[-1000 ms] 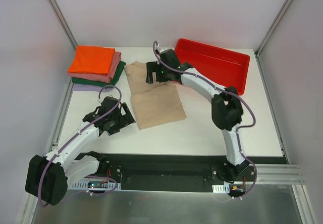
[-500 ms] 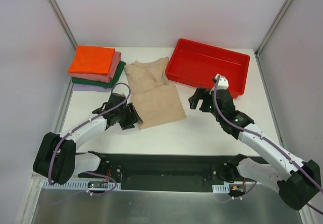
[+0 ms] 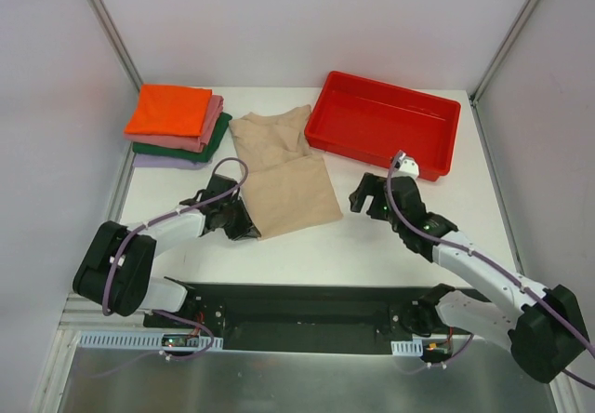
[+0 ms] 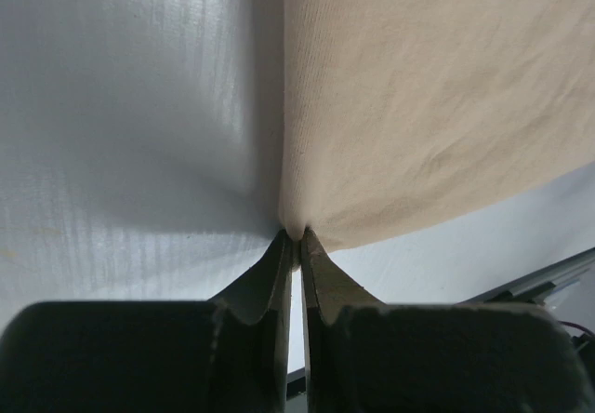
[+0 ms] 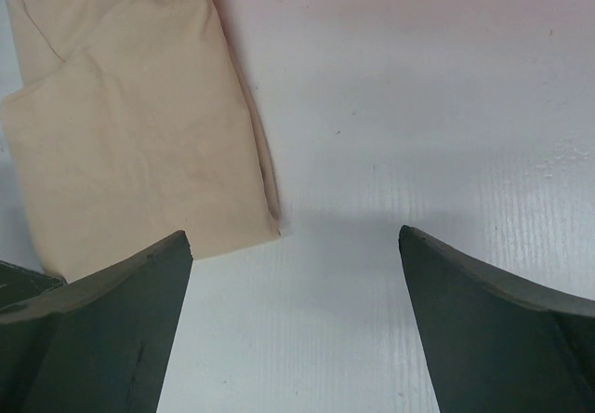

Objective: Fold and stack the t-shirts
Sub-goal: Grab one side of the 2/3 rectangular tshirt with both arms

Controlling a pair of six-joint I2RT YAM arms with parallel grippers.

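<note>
A large beige t-shirt (image 3: 284, 176) lies partly folded in the middle of the table. My left gripper (image 3: 251, 230) is at the shirt's near-left corner. In the left wrist view the gripper (image 4: 296, 236) is shut, pinching the corner of the beige cloth (image 4: 437, 87) between its tips. My right gripper (image 3: 358, 194) is open above bare table, just right of the shirt's near-right corner (image 5: 270, 222), with nothing between its fingers (image 5: 294, 234). At the far left is a stack of folded t-shirts: orange (image 3: 170, 109) on top, then pink (image 3: 206, 134), dark green (image 3: 218, 132) and lavender (image 3: 158, 161).
A red plastic tray (image 3: 381, 120) stands at the back right, beyond my right gripper. White walls and metal frame posts close in the table on the left, right and back. The arm bases sit on a black strip at the near edge.
My left gripper moved in to the beige shirt's near-left corner and shut on it. My right arm swung from over the shirt's far end back to the near right, still open.
</note>
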